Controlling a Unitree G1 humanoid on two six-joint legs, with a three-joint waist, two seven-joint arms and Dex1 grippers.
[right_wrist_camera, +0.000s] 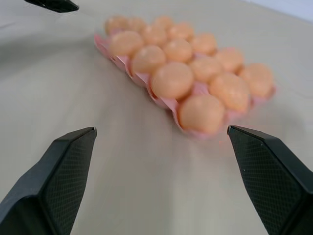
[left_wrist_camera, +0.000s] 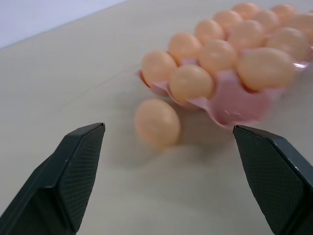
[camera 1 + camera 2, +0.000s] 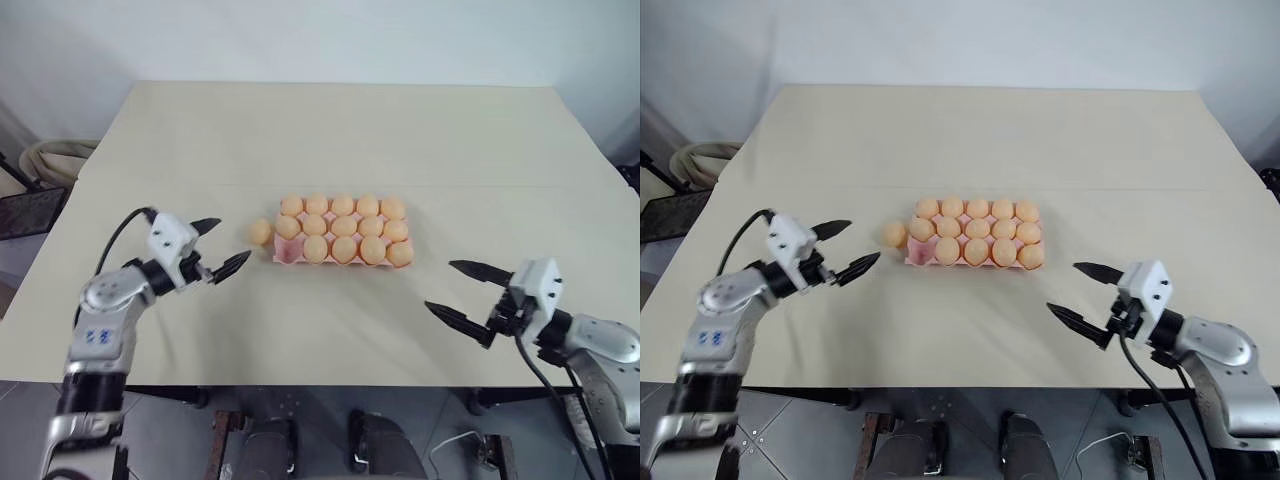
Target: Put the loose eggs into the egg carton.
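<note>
Presently the egg carton [image 3: 345, 238] lies near the middle of the beige table [image 3: 330, 130], long side running left to right, pink rim showing at its near-left corner. Fourteen eggs sit in its cups; the near-left corner cup [image 3: 288, 252] is bare pink. One loose egg [image 3: 260, 232] rests on the tabletop just beside the carton's left end, not in any cup. Left gripper [image 3: 219, 247] is low over the table to the left of that egg, pointing toward it, fingers spread wide, nothing between them; the left wrist view has the loose egg [image 2: 157, 122] lying between and beyond the two fingertips. Right gripper [image 3: 463, 293] is off to the right and nearer than the carton, well apart from it, likewise spread and carrying nothing.
</note>
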